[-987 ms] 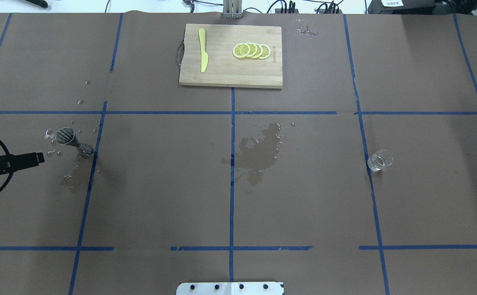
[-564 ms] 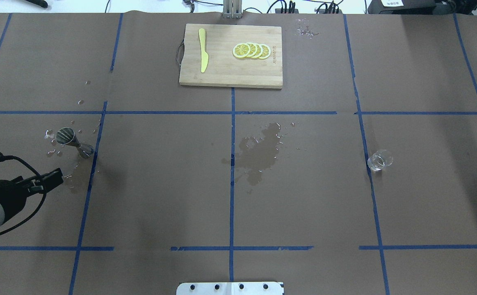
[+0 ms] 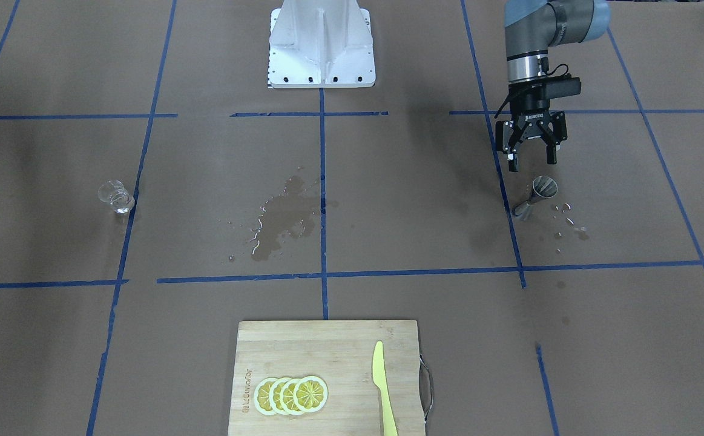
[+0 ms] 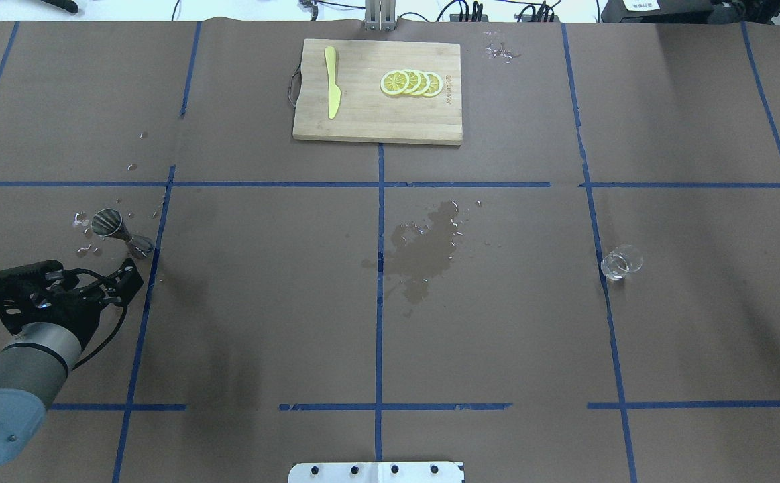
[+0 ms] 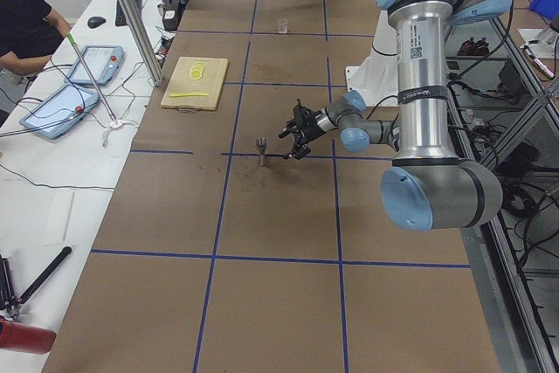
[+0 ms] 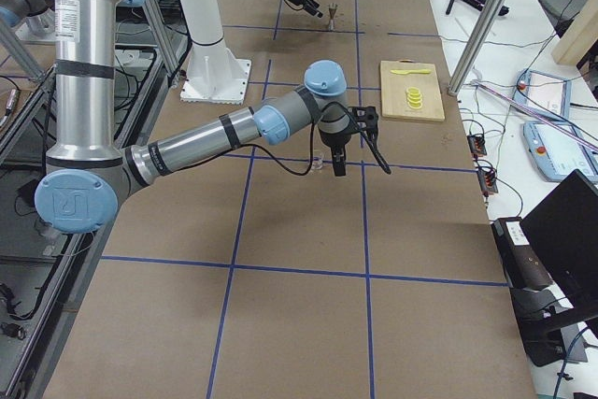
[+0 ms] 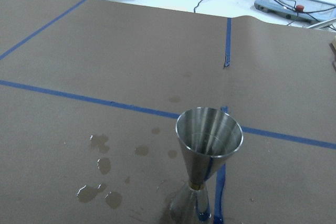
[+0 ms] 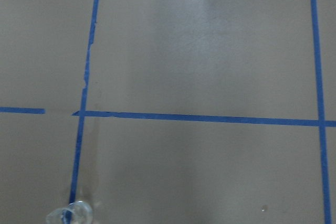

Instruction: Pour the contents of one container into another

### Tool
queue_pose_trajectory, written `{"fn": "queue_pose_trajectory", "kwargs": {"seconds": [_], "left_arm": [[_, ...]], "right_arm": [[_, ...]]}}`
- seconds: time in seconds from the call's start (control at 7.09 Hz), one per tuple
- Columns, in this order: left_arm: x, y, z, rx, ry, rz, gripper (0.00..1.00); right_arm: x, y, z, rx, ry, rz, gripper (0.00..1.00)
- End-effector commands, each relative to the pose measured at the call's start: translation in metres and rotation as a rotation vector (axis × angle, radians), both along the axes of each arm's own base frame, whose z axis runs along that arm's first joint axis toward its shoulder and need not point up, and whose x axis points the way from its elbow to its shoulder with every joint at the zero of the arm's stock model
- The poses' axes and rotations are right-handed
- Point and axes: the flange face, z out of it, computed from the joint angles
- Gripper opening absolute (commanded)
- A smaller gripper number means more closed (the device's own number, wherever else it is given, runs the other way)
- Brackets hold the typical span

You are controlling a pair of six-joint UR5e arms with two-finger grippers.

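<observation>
Water stains [image 4: 423, 255] darken the middle of the paper, and small drops [image 4: 88, 249] lie around the metal measuring cup [image 4: 120, 233], so I judge that pouring here easily goes wrong. In the overhead view the measuring cup stands upright at 9 o'clock of the table, wide cone up, ready to receive. The glass cup [image 4: 621, 261] stands upright at 3 o'clock, well apart from it and just beside a blue tape line [image 4: 609, 322].

The left gripper [image 3: 531, 160] hangs at 6 o'clock of the measuring cup, near it but not touching. Its fingers are spread wide and hold nothing, probably so that they can close around the narrow waist.

The right gripper [image 6: 360, 163] hovers high above the table, well to the right of the glass cup. It shows only from the side, but it is wide open.

The cutting board [image 4: 363, 121] with lemon slices [image 4: 411, 82] and a knife [image 4: 331, 82] lies at 12 o'clock, out of the way. Neither cup is gripped yet.
</observation>
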Motion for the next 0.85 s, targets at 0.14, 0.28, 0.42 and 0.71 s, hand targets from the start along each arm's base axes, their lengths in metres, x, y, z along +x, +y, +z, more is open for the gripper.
{"fn": "queue_pose_trajectory", "kwargs": {"seconds": [0.14,0.28,0.42,0.71], "left_arm": [[0.033,-0.011,-0.002,0.054,0.004,-0.060,0.94],[0.032,-0.013,0.004,0.077,-0.025,-0.078,0.92],[0.033,-0.014,0.012,0.086,-0.050,-0.085,0.90],[0.031,-0.017,0.014,0.093,-0.084,-0.076,0.90]], "right_arm": [[-0.073,0.045,-0.050,0.018,0.053,0.061,1.00],[-0.083,0.060,-0.061,0.006,0.042,0.082,1.00],[-0.106,0.073,-0.069,0.006,0.033,0.117,1.00],[-0.130,0.121,-0.036,0.100,0.008,0.192,1.00]]}}
